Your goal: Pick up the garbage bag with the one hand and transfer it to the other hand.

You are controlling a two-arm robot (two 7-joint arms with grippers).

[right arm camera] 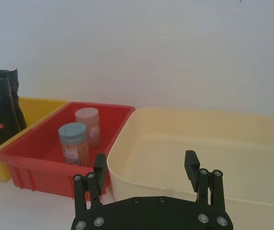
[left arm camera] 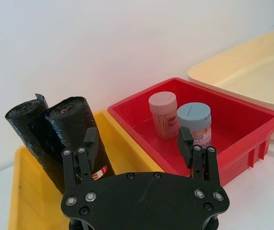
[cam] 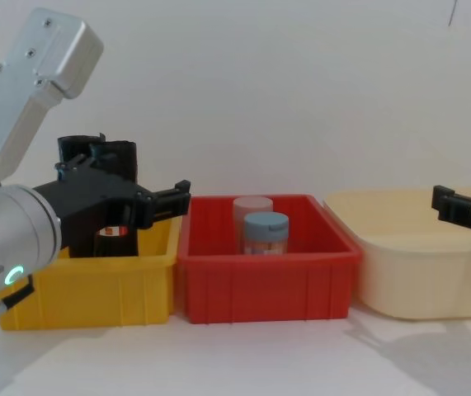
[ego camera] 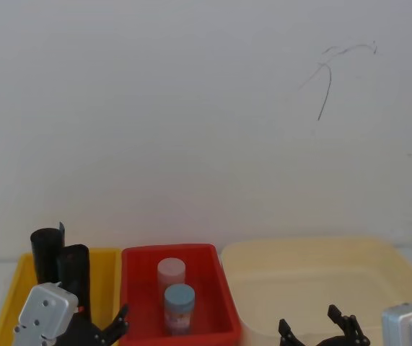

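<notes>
Fingers (left arm camera: 90,143) of the left gripper (left arm camera: 137,143) stand wide apart and hold nothing. One finger sits just in front of the garbage bag (left arm camera: 72,122); whether it touches cannot be told. The other hangs before the red bin (left arm camera: 242,160). The garbage bag leans upright in the yellow bin (left arm camera: 21,201), against a plain black roll (left arm camera: 24,120). The red bin holds a pink-lidded jar (left arm camera: 163,115) and a blue-lidded jar (left arm camera: 194,122). The right gripper (right arm camera: 145,165) hovers at the cream bin (right arm camera: 175,112), fingers spread, empty.
</notes>
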